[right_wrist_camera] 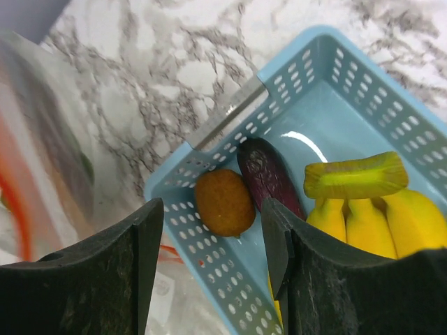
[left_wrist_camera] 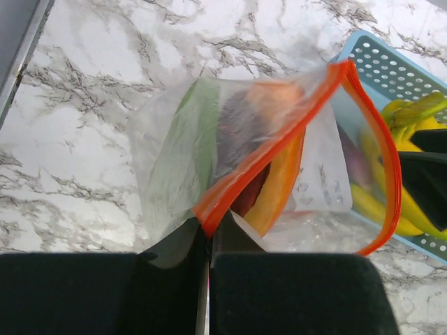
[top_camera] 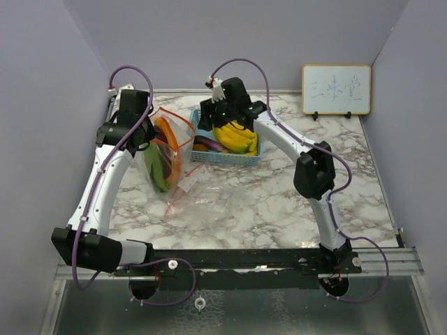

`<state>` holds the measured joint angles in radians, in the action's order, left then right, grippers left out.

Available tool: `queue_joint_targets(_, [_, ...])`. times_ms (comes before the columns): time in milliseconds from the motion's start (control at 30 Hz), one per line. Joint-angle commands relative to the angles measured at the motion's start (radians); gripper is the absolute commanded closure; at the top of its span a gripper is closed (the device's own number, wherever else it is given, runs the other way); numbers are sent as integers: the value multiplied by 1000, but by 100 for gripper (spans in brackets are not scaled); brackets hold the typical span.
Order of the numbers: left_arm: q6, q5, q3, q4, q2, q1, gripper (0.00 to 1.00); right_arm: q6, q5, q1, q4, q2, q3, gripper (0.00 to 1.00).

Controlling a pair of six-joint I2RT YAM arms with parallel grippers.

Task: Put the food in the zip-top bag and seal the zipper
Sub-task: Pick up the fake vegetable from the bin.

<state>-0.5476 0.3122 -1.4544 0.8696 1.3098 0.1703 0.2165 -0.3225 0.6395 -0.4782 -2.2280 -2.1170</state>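
The left fingers point(left_wrist_camera: 223, 244) are closed on the orange zipper rim of the zip-top bag point(top_camera: 167, 150), which stands open on the counter point(top_camera: 279, 202) just left of the blue basket point(top_camera: 227, 159) and holds the green leafy vegetable point(left_wrist_camera: 185, 139) and carrot point(left_wrist_camera: 279, 185). The right fingers point(right_wrist_camera: 150, 230) hang wide open, empty, above the basket's left end. Brown fruit point(right_wrist_camera: 223, 202), eggplant point(right_wrist_camera: 269, 178) and bananas point(right_wrist_camera: 370, 223) lie inside the basket.

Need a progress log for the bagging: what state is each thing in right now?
zip-top bag, open, unsealed, partly filled
green vegetable, inside the bag
carrot, inside the bag
left gripper, shut on the bag's rim
right gripper, open above the basket
basket, upright, holding food
bananas, in the basket
eggplant, in the basket
brown fruit, in the basket
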Motion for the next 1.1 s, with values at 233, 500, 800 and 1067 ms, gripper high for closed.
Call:
queue_joint_targets(233, [-10, -27, -37, -36, 3, 7, 100, -57, 44, 6, -12, -213, -78, 31])
queue_joint_targets(500, [-9, -31, -22, -31, -14, 9, 100, -99, 194, 6, -28, -319, -136, 19])
queue_joint_targets(800, [-5, -34, -12, -26, -28, 9, 100, -111, 347, 5, -87, -365, -101, 29])
queue_joint_targets(1067, [2, -40, -7, -27, -39, 12, 100, -87, 517, 5, -152, -308, 40, 82])
